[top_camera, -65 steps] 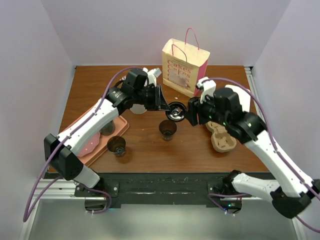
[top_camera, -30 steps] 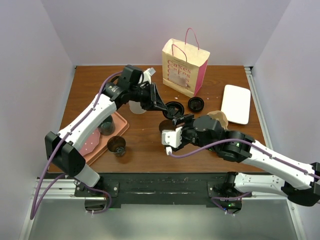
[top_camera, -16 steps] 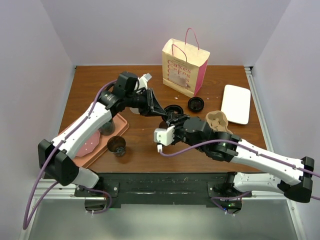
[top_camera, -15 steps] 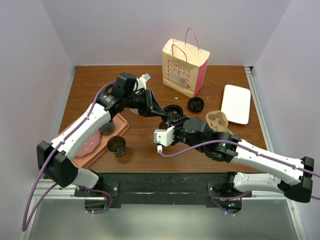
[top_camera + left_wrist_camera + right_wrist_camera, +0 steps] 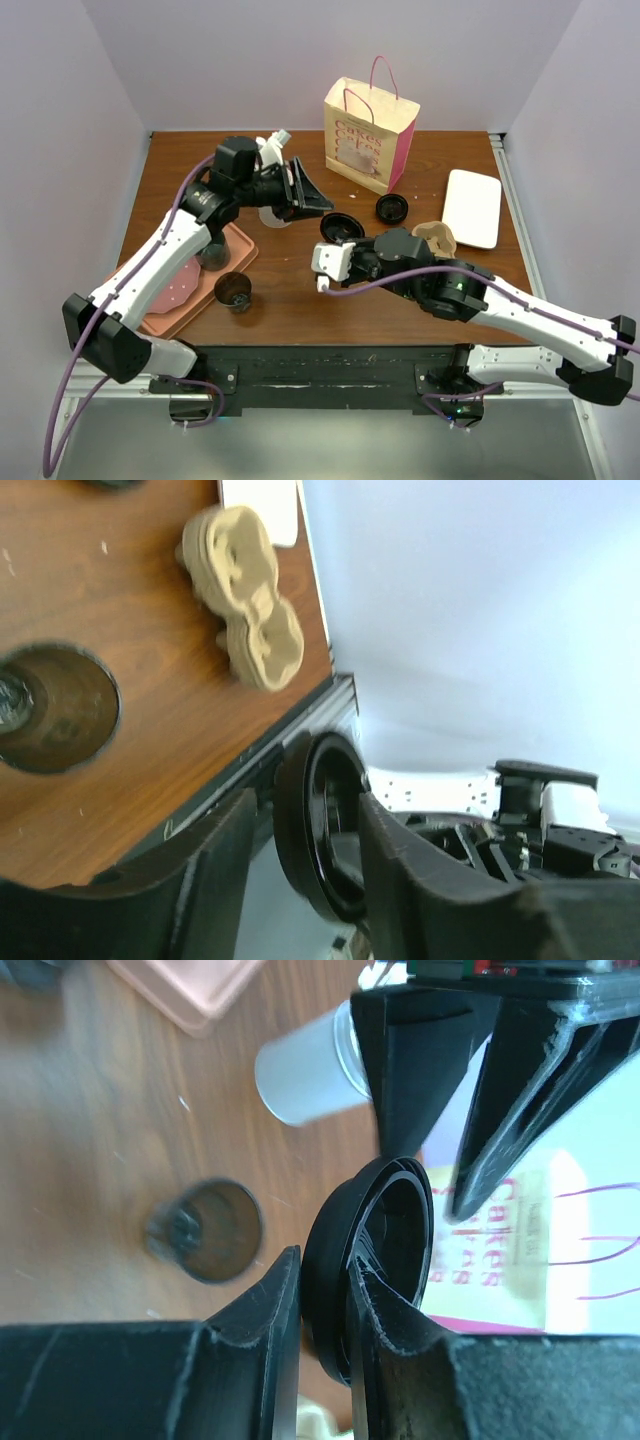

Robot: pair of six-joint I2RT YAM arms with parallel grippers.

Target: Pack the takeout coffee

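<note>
Over the brown tabletop (image 5: 290, 295), we are seeing the black lid (image 5: 340, 227) raised from overhead, the left pincer (image 5: 300, 805) released around it in its wrist view, and the right pincer (image 5: 322, 1260) clenching it in its own, the open coffee cup (image 5: 205, 1230) standing nearby on the wood.

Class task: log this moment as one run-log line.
left gripper: open around black lid | right gripper: shut on its rim, mid-air | open cup: on table

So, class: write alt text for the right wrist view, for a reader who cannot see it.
The right pincer grips a black lid on edge by its rim. Above, the left pincer stands open. Behind: a white cup and an open dark cup on the wooden table.
</note>
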